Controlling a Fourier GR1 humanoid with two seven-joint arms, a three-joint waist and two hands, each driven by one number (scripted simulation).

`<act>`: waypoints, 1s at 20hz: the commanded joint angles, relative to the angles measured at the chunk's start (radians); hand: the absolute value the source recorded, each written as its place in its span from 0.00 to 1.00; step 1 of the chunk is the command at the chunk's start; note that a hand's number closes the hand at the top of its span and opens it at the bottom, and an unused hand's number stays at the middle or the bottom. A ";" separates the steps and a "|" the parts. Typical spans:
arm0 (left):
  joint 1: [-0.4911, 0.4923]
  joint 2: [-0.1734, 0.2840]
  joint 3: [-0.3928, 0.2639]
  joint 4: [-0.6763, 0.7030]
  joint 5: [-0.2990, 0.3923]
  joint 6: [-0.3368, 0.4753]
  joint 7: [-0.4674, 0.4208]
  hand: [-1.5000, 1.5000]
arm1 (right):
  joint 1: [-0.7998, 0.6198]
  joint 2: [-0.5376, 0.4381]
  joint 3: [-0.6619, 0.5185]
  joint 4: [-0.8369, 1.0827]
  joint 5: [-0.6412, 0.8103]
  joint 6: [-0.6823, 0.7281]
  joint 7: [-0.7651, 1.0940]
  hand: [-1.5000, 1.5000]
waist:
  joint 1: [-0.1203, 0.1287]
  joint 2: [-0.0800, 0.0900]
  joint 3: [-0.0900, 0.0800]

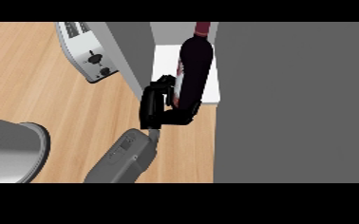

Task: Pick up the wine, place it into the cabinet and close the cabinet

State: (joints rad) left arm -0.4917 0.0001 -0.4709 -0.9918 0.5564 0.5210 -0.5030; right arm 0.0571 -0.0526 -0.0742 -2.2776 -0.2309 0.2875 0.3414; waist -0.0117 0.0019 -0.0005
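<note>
Wooden counter point(63, 104), toaster point(88, 52) rear-left | wine point(193, 71): dark bottle, maroon cap, you see it at cabinet point(280, 104) opening | left hand point(163, 107) curled round its base | right hand unseen

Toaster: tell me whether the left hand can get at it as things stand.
Probably not right now. The left hand is curled round the wine bottle at the cabinet opening, and the grey cabinet panel stands between it and the toaster.

You have narrow cabinet opening point(165, 59): open door point(129, 52) crowds left, grey cabinet wall point(280, 99) blocks right. Wine bottle point(193, 71) and left hand point(160, 107) fill gap. Toaster point(88, 52) beyond door; bare counter point(63, 99) left.
</note>
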 commanded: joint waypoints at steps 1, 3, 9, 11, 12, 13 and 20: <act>0.004 0.000 0.010 0.122 0.039 -0.064 -0.099 1.00 | -0.007 -0.012 -0.042 0.009 -0.034 -0.012 0.018 0.00 | 0.000 0.000 0.000; -0.082 0.000 -0.019 0.223 0.159 -0.041 -0.152 1.00 | -0.027 -0.010 0.006 0.007 -0.009 0.007 0.007 0.00 | -0.012 0.003 0.000; -0.075 0.000 0.051 0.233 0.209 -0.154 -0.162 1.00 | 0.098 0.004 -0.011 -0.041 -0.027 0.044 -0.033 0.00 | -0.004 0.000 0.000; -0.049 0.000 -0.005 0.234 0.272 -0.143 -0.208 1.00 | 0.020 0.016 0.031 0.001 0.018 0.008 -0.003 0.00 | -0.003 0.001 0.000; -0.154 0.000 0.039 0.270 0.264 -0.168 -0.112 1.00 | -0.010 -0.016 -0.063 0.069 -0.030 0.029 -0.062 0.00 | -0.005 0.002 0.000; -0.081 0.000 0.009 0.298 0.286 -0.208 -0.239 1.00 | 0.015 -0.029 -0.058 -0.017 -0.081 0.016 0.031 0.00 | -0.007 0.001 0.000; -0.176 0.000 -0.013 0.398 0.324 -0.233 -0.206 1.00 | -0.009 0.000 -0.011 0.015 -0.008 0.001 0.001 0.00 | -0.001 0.001 0.000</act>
State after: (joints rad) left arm -0.6619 0.0000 -0.4774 -0.6136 0.8706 0.3122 -0.7158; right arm 0.0904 -0.0636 -0.1043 -2.2963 -0.2811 0.3109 0.3453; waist -0.0216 0.0037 -0.0006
